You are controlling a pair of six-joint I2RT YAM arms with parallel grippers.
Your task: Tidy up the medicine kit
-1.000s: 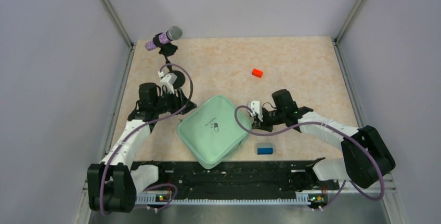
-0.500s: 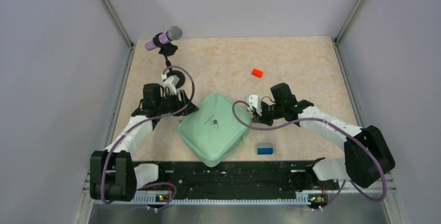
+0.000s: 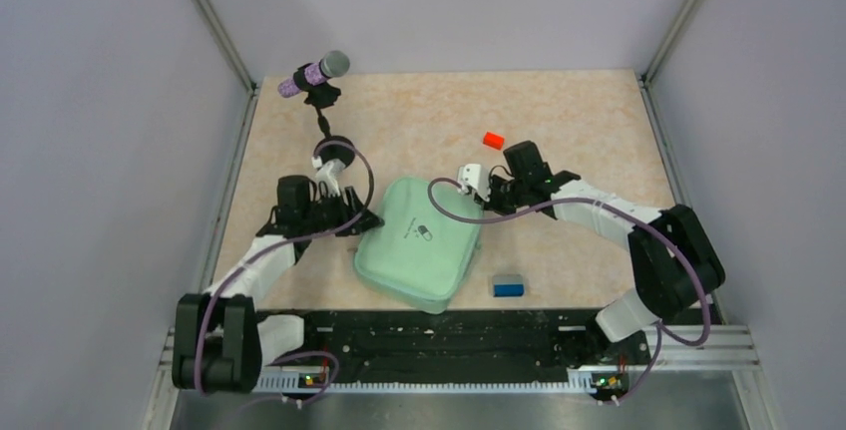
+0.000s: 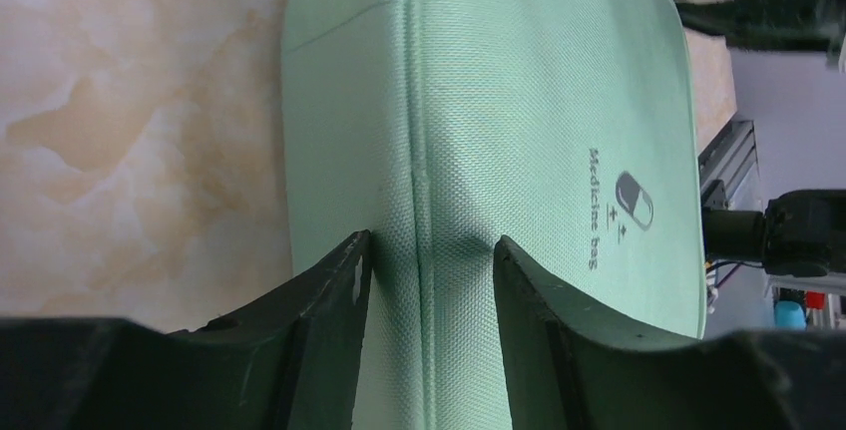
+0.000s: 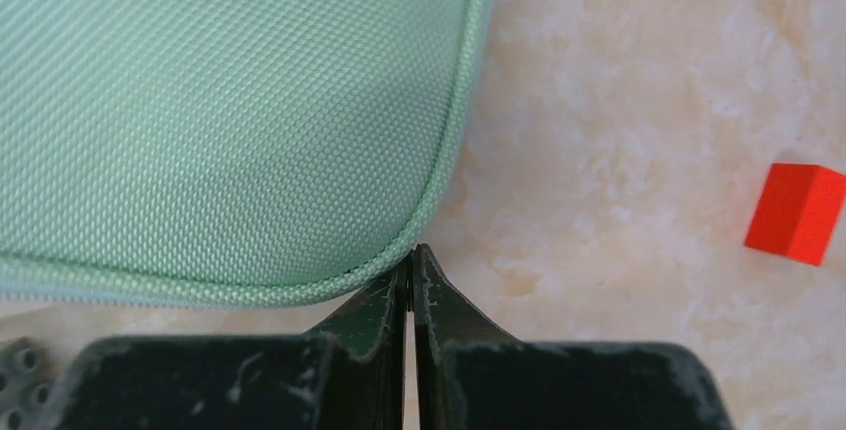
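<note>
The medicine kit, a pale mint-green fabric case with rounded corners, lies flat and closed on the marbled beige table, a little toward the near edge and between the 2 arms. Its lid bears a small dark pill icon beside the words "Medicine bag". The left gripper meets the kit at its left edge. In the left wrist view its 2 black fingers stand partly apart and straddle the raised seam where the side wall meets the lid, 1 tip against the side and 1 on the top fabric, so the edge sits between them, not yet pinched. The right gripper reaches the kit's far right corner. In the right wrist view its fingers are pressed tightly together, with no gap and nothing visible between them, and their joined tip touches the curved zipper rim of the corner. A small orange-red block rests on the table beyond the right gripper, apart from the kit. A small blue block sits near the kit's near right side. A microphone on a stand occupies the far left corner.
</note>
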